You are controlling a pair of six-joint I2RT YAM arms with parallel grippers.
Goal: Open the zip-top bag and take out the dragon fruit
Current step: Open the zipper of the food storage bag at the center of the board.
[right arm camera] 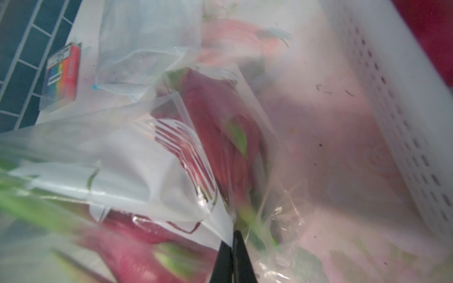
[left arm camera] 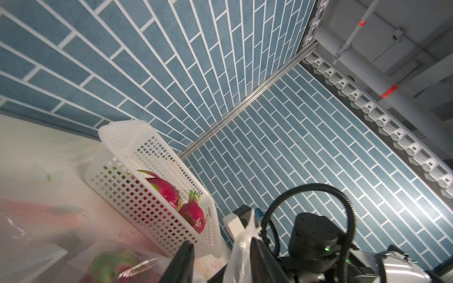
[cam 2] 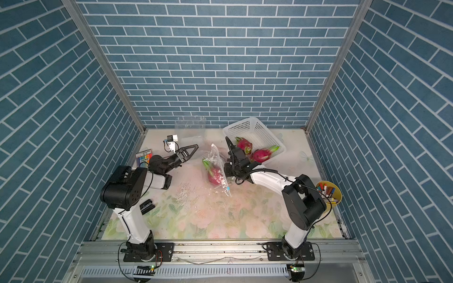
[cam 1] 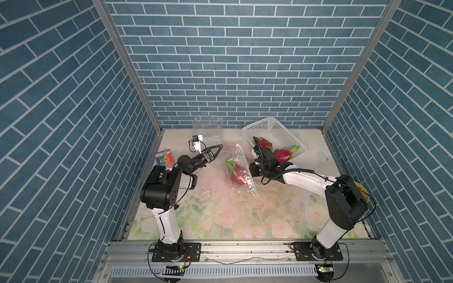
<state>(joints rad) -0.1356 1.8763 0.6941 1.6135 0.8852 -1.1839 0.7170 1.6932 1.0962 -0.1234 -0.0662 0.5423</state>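
Clear film is bunching at the tips of the right gripper (right arm camera: 231,239). In the right wrist view its jaws are pressing fully together on a fold of the bag (cam 1: 241,159), seemingly pinning one side so the mouth can be pulled apart. From where I'm standing, the bag is lying mid-frame in both top views, peaking toward the top of the picture, with a blue tab (cam 1: 255,188) trailing at its lower right. The dragon fruit (cam 1: 237,177) is sitting inside it, not yet out. The left gripper (left arm camera: 220,241) is hanging left of the bag and looking clear of it in both top views. Its jaws are standing partly apart and gripping nothing I can make out, probably readying to take the opposite lip. The basket (cam 1: 269,132) is tilting in the upper right with two bare fruits (cam 1: 283,154) lying in it, so it is likely the drop spot.
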